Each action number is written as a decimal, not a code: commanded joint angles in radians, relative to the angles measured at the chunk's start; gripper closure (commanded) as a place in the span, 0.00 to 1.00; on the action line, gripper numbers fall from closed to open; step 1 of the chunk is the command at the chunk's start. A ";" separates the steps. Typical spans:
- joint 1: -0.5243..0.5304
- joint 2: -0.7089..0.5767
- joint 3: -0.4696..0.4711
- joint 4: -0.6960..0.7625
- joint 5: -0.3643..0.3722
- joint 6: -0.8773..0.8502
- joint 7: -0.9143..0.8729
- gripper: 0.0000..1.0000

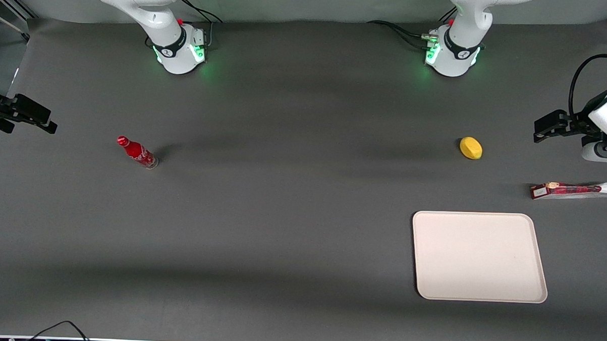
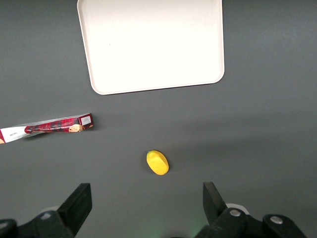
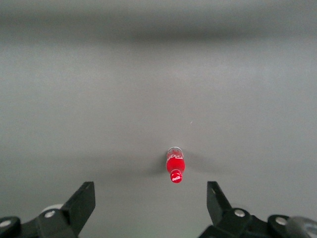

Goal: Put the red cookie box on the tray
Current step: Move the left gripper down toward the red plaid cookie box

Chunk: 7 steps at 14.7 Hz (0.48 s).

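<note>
Left wrist view: the gripper [image 2: 143, 208] hangs high above the table with its fingers [image 2: 79, 203] spread wide and holding nothing, the lemon [image 2: 157, 162] lying far below them, while the red cookie box [image 2: 47, 127] rests flat on the table, well apart from the fingers, near the tray [image 2: 153, 44] but not on it.
</note>
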 commanded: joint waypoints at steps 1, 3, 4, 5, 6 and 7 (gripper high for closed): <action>-0.003 0.014 -0.003 0.030 0.011 -0.030 -0.004 0.00; -0.006 0.027 -0.003 0.048 0.020 -0.036 -0.018 0.00; -0.003 0.027 -0.003 0.048 0.017 -0.036 -0.021 0.00; -0.003 0.027 -0.001 0.048 0.017 -0.036 -0.018 0.00; -0.003 0.028 -0.001 0.048 0.019 -0.036 -0.004 0.00; -0.005 0.030 -0.001 0.048 0.020 -0.039 -0.006 0.00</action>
